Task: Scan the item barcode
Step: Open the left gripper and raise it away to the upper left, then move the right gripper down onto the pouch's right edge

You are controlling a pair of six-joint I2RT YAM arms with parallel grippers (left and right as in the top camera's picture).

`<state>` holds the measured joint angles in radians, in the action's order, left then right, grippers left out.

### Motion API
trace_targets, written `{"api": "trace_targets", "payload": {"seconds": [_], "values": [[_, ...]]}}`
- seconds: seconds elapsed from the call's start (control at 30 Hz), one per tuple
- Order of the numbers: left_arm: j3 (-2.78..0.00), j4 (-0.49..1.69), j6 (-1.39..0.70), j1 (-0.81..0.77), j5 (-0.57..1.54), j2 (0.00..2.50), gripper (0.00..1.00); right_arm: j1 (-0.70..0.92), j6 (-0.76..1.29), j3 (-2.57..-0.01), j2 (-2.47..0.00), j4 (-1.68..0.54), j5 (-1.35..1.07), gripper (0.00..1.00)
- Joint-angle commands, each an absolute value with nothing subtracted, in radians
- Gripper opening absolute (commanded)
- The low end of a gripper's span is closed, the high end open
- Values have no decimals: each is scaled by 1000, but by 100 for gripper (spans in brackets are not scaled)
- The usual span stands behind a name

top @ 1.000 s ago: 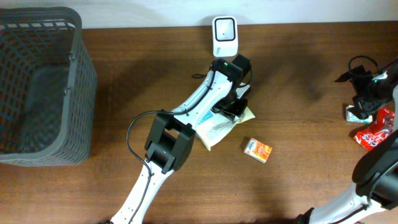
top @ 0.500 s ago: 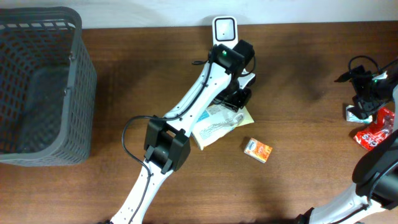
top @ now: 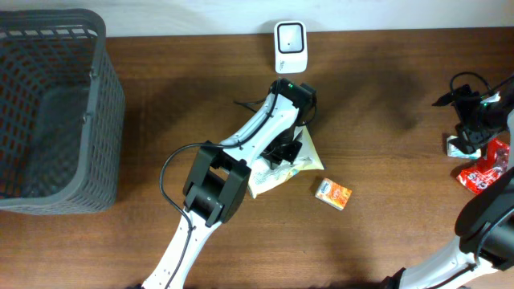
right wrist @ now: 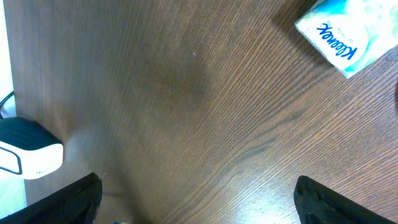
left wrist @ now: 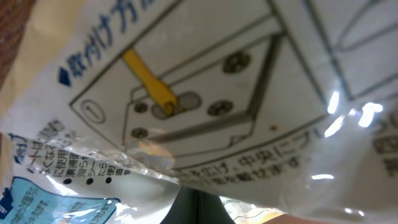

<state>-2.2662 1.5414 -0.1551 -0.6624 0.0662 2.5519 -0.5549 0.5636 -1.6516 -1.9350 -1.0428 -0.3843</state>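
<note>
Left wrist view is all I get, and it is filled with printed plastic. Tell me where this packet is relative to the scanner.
Observer: From overhead, the packet is on the robot's side of the scanner, with the left end effector between them.
Operator: Report anything beside it.
Observer: A small orange box sits close off its right corner.
Operator: Give me the other arm.
Observer: The right end effector is open at the table's far right, with nothing between its fingers.

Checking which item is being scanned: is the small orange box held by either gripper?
No, the orange box lies on the wooden table, right of the printed plastic packet, with no gripper on it.
</note>
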Motion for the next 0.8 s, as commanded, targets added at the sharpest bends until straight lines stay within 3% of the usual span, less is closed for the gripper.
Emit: {"api": "trace_targets", "payload": {"seconds": [0.0,0.23,0.4,0.47,0.53,0.6,0.63,0.67,0.77], "values": [[-2353,1607,-171,-634,29,2554,0,-550,554,-1650,-1937,-1042,-389,99],[-2693,1688,-170,-560,29,2460,0,-550,554,-1650,-1937,-1042,-389,99],[-2747,1689,-170,-467,29,2377,1,-550,554,-1650,-1937,-1042,-389,98],[-2747,1689,-171,-429,35,2364,12,-550,554,-1650,-1937,-1042,-389,98],[-2747,1689,-170,-404,59,2362,47,-550,557,-1650,-1937,-1042,-390,99],[-2738,1689,-170,-378,91,2362,61,-550,557,-1650,-1937,-1036,-390,98],[-2726,1689,-167,-368,102,2362,92,-550,557,-1650,-1937,-1041,-401,98],[-2709,1688,-163,-363,113,2362,99,-550,556,-1650,-1937,-1066,-432,99],[-2642,1688,-163,-361,116,2362,99,-540,472,-1647,-1937,-1111,-619,98]]}}
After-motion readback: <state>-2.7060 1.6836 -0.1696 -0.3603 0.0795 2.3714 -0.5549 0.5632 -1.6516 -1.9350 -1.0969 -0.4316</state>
